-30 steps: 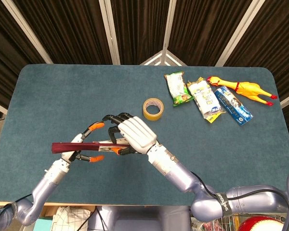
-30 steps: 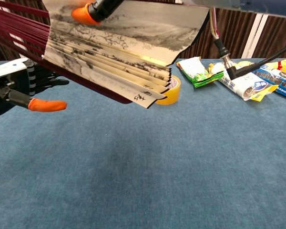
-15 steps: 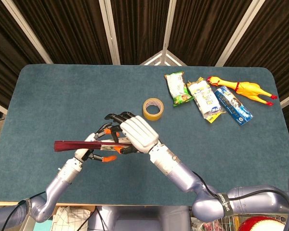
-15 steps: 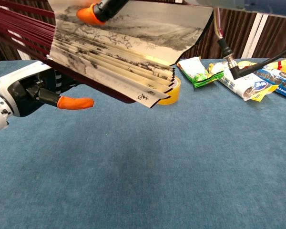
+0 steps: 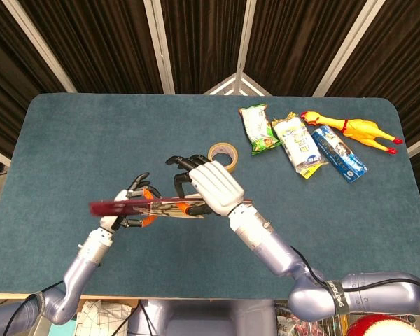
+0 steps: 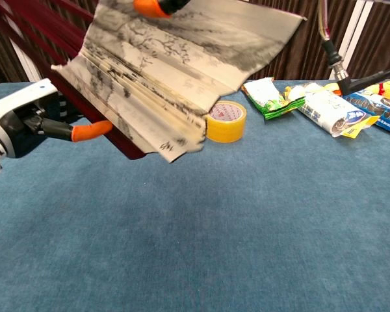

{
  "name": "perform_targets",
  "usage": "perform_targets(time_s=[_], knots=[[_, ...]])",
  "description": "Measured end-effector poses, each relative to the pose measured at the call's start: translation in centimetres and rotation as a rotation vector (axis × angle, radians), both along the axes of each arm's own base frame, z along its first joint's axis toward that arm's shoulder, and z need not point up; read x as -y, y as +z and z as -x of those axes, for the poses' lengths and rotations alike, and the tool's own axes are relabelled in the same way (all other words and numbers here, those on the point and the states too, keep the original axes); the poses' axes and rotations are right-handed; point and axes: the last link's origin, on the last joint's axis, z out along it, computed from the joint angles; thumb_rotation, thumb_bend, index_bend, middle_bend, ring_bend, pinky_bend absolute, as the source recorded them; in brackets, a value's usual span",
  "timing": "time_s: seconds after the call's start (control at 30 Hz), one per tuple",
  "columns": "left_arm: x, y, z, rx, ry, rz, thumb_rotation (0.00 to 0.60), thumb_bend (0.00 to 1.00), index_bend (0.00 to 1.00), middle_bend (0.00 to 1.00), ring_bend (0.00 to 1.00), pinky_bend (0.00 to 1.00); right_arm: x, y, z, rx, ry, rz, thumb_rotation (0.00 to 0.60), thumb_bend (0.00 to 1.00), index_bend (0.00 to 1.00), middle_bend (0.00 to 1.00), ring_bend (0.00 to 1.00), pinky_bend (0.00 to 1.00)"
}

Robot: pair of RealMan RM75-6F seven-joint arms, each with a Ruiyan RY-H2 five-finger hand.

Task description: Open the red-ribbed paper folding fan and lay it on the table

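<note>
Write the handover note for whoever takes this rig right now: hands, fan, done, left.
Left hand: grips the rib end of the fan, held in the air.
Right hand: holds the fan's other side; fingertips on the top leaf.
Fan: partly spread, folds bunched low on the paper, above the table, near the tape roll.
Done: opening started.
Left: spread it fully, lay it flat on the table.

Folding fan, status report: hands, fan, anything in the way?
Left hand and right hand both grip folding fan. Fan partly open, held above table. Tape roll close behind.
</note>
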Motion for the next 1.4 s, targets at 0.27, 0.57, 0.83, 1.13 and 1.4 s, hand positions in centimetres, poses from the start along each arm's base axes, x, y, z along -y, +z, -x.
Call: perform_targets(time_s=[0.27,0.57,0.83,1.13,1.4], knots=[[-0.8,0.8,0.7,-0.023,0.007,-0.059,0.600,0.49,0.78,0.44,0.04,0.16,0.9,0.9,1.7,-0.010,-0.039,0.022,0.600,0.49,0.98,0.23,0.28,0.23],[-1.5,2.9,1.5,-0.036,-0.007,-0.217,0.600,0.49,0.78,0.44,0.04,0.18,2.4,3.0,4.7,0.000,-0.101,0.071,0.600,0.49,0.98,0.23,0.28,0.23],[-1.9,4.4,1.3,-0.117,-0.060,-0.378,0.600,0.48,0.78,0.44,0.04,0.18,3.9,4.8,7.4,-0.010,-0.137,0.142,0.600,0.49,0.98,0.23,0.28,0.23],[-2.8,4.8,0.5,-0.293,-0.161,-0.576,0.600,0.48,0.78,0.43,0.04,0.18,5.9,5.5,10.9,-0.077,-0.168,0.229,0.600,0.49,0.99,0.23,0.28,0.23],[-3.5,4.6,0.2,-0.397,-0.222,-0.687,0.600,0.48,0.78,0.43,0.04,0.18,6.7,5.6,13.2,-0.104,-0.182,0.278,0.600,0.49,0.99,0.24,0.29,0.23]])
